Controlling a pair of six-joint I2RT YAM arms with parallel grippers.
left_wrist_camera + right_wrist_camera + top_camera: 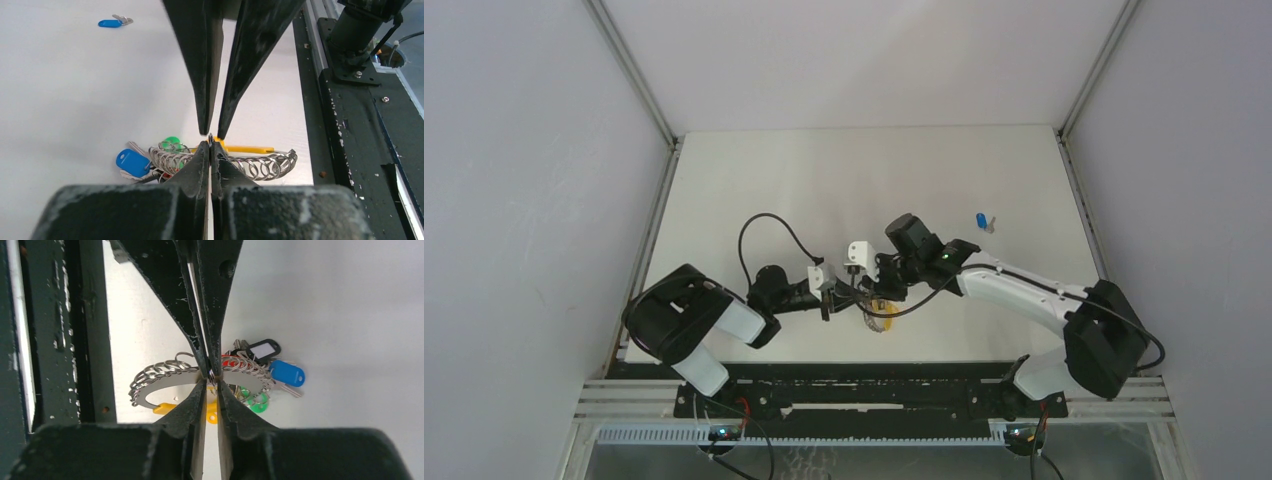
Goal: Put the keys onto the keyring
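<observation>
The left end effector [210,144] is clenched on the keyring [260,167]; the right end effector [212,382] meets it, grip unclear; a tug could slip the ring; the blue key [110,23] lies well apart on the table [60,90].

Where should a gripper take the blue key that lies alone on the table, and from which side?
Grip the blue key by its plastic head, probably from above, fingers across its narrow sides. It lies flat on the table, nothing near, and the head is bulkier than the metal blade.

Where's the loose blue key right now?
Top view: the blue key lies on the table's right side, just past the right arm, well apart from the keyring near the front edge.
</observation>
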